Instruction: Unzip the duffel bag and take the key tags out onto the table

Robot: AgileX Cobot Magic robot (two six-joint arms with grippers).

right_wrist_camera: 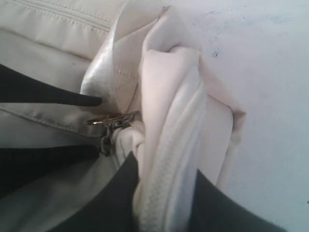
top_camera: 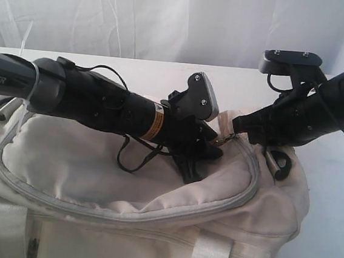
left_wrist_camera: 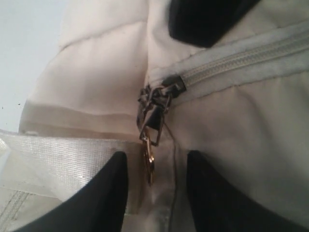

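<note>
Zip (top_camera: 256, 174) closed, your duffel bag (top_camera: 126, 161) lay on the white table (top_camera: 330, 199). Your left claw (left_wrist_camera: 155, 159) was at the bag's right end. It was open, with one finger on each side of the little metal zip pull (left_wrist_camera: 152, 130), not pinching it. Your right claw (right_wrist_camera: 164, 171) was squeezed on a fold of the bag's cloth, just beside the zip's end.

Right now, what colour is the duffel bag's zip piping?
Grey zip piping; the exterior view shows it best.

White table (top_camera: 330, 208), cream duffel bag (top_camera: 96, 158) lying on it, bare surface R & behind
</note>
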